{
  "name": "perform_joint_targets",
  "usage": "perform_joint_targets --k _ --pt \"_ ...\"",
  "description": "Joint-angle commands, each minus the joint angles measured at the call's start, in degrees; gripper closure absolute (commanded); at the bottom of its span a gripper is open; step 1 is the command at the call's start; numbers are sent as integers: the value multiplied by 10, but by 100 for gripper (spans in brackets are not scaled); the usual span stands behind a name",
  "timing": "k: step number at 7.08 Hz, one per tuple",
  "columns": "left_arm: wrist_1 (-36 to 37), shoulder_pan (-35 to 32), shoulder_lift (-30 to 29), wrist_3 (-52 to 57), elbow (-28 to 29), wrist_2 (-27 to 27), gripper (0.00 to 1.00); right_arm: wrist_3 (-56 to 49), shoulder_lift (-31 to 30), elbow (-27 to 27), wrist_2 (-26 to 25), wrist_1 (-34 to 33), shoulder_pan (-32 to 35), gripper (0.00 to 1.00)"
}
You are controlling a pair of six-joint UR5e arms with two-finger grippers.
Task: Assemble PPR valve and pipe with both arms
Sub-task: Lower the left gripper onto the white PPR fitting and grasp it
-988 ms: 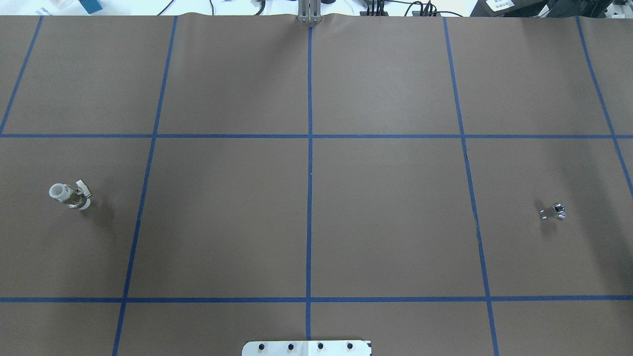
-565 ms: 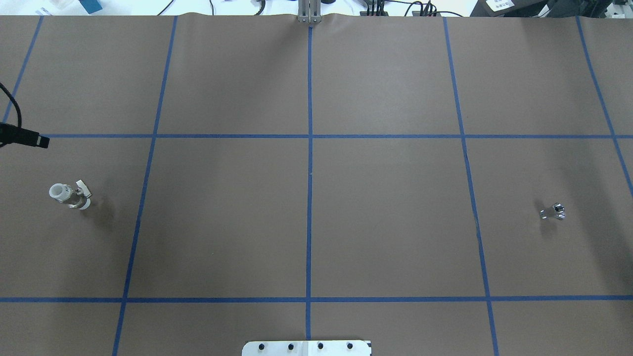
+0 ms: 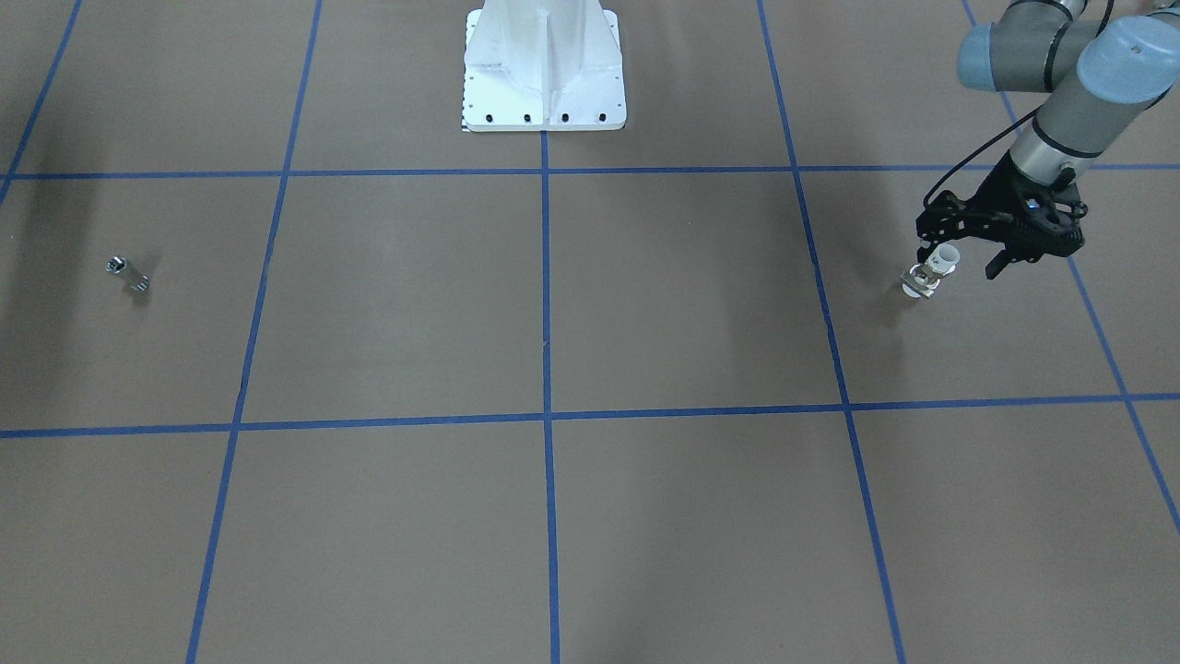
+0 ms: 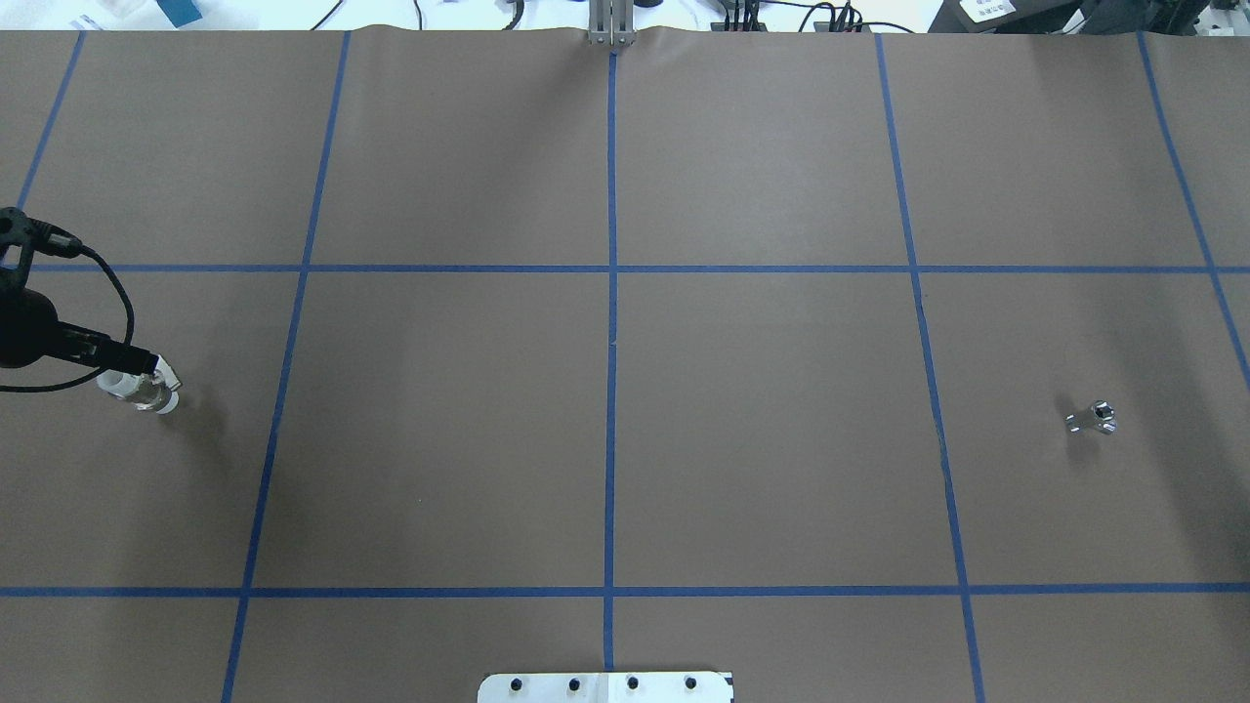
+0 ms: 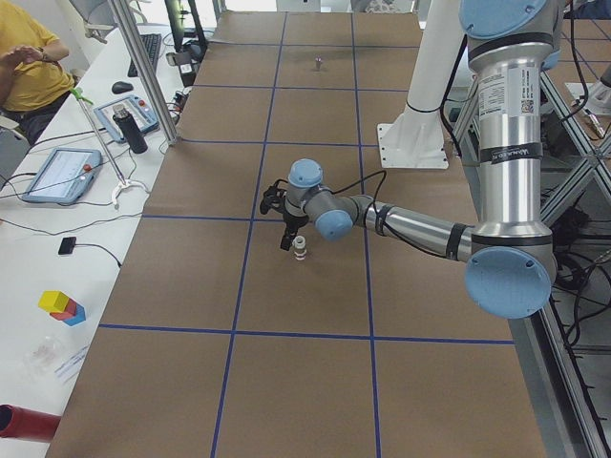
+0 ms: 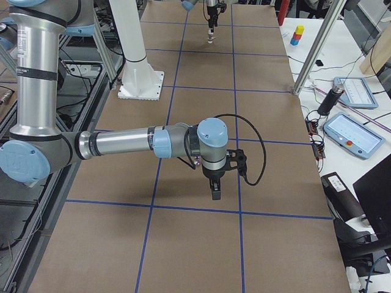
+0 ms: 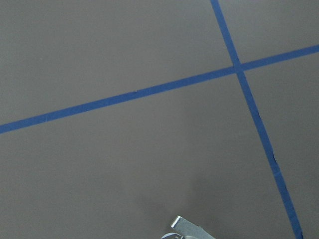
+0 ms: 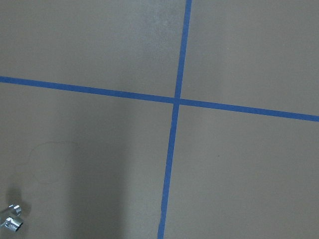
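The black left gripper [image 3: 959, 260], fingers spread, has just been brought over the white-ended metallic PPR valve [image 3: 932, 272], so grasping seems imminent; the right gripper [image 6: 215, 190] is open.

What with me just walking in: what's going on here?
The robot is at the start of an assembly. Its open left pincer hangs at the PPR valve, which stands on the table, not yet gripped. The pipe stands alone at the other end; the right pincer hovers above the table, apart from it.
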Motion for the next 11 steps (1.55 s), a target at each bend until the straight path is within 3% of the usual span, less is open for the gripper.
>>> perform_joint_targets --k 1,3,4,5,6,7,8,10,11 --pt "0 34 5 -16 2 26 0 0 -1 0 -1 -1 0 0" --pt "0 36 6 -15 8 30 2 1 -2 0 -1 -1 0 0" --pt "-1 36 6 -15 11 30 8 1 -2 0 0 -1 0 0" --pt "0 37 6 -14 11 30 28 1 -2 0 0 -1 0 0" --pt "0 37 6 -14 11 29 56 1 -2 0 -1 -1 -1 0" --pt "-1 37 11 -13 10 29 89 1 -2 0 -1 -1 -1 0" --pt "-2 36 12 -11 5 29 100 1 -2 0 0 -1 -1 0" --pt "10 36 -1 -19 -9 23 100 1 -2 0 -1 -1 -1 0" --pt "55 36 -41 -19 -9 24 100 2 -2 0 0 -1 -1 0"
